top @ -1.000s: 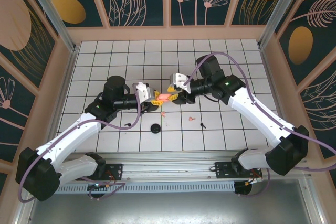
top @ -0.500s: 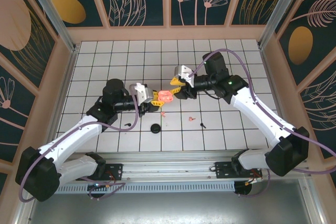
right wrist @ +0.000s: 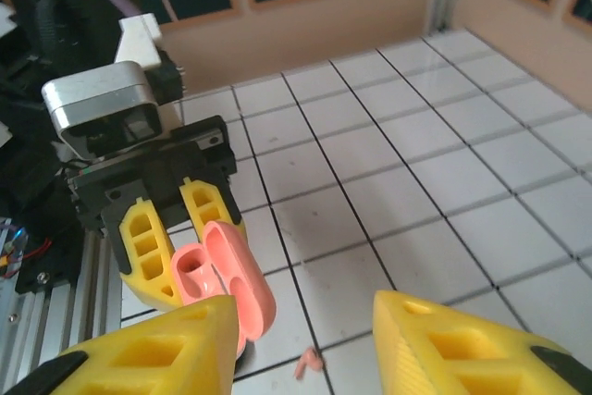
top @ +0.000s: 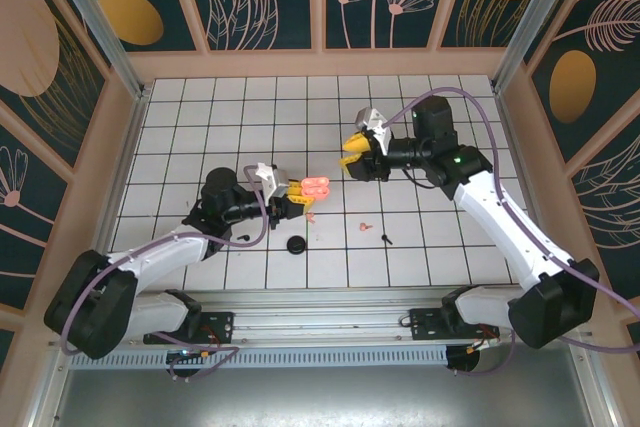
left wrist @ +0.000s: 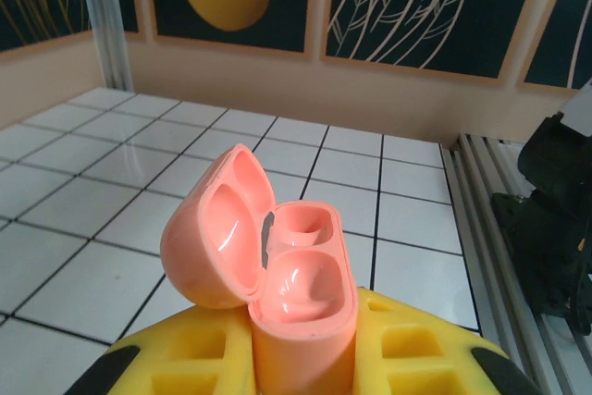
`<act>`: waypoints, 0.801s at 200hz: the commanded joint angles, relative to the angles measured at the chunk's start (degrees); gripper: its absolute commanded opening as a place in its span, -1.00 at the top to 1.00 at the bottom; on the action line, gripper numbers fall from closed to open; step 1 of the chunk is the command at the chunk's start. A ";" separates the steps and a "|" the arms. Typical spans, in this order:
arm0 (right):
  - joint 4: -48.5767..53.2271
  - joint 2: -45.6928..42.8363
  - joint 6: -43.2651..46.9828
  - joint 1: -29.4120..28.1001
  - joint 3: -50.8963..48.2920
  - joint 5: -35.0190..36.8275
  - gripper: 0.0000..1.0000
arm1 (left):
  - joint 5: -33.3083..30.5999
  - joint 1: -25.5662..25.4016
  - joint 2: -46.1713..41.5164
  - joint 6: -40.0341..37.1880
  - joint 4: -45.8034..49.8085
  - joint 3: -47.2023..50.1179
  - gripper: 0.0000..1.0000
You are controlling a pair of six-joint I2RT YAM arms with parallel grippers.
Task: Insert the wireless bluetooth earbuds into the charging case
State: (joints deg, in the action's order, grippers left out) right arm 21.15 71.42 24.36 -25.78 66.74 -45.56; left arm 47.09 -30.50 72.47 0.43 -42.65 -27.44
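My left gripper [top: 296, 192] is shut on the salmon-pink charging case [top: 317, 186] and holds it above the tiled floor. In the left wrist view the case [left wrist: 301, 270] stands upright between the yellow fingers [left wrist: 425, 349], lid swung open to the left, both wells empty. My right gripper [top: 348, 157] hangs open and empty to the case's right, a short gap away. In the right wrist view the case [right wrist: 231, 275] shows past the left fingertip [right wrist: 166, 349]. Two pink earbuds [top: 312, 215] [top: 366, 226] and two black earbuds [top: 386, 238] [top: 243, 237] lie on the tiles.
A black round disc [top: 296, 245] lies near the front, below the case. The white tiled floor [top: 200, 117] is walled by a peach rim [top: 320, 64] and aluminium posts. One pink earbud [right wrist: 310, 363] lies on the tiles just under my left gripper.
My right gripper has pulled back from the case, up and to the right, and its jaws have widened. The left gripper keeps the case, whose lid now stands open.
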 commanded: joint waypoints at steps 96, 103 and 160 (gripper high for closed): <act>-0.39 14.05 -30.14 3.28 -17.42 16.25 0.01 | -2.57 0.58 0.18 6.92 -9.52 3.49 0.66; -1.35 15.67 -30.82 3.23 -17.45 16.40 0.01 | -2.54 0.57 -0.06 7.06 -9.68 3.62 0.66; -2.65 25.22 -33.10 3.09 -15.56 16.81 0.01 | -3.54 0.58 -2.10 6.03 -7.67 4.02 0.66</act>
State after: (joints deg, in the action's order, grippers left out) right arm 20.21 94.65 -5.82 -22.81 49.87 -28.93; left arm 44.31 -30.22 72.29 6.52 -49.50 -24.21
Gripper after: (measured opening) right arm 0.494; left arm 0.184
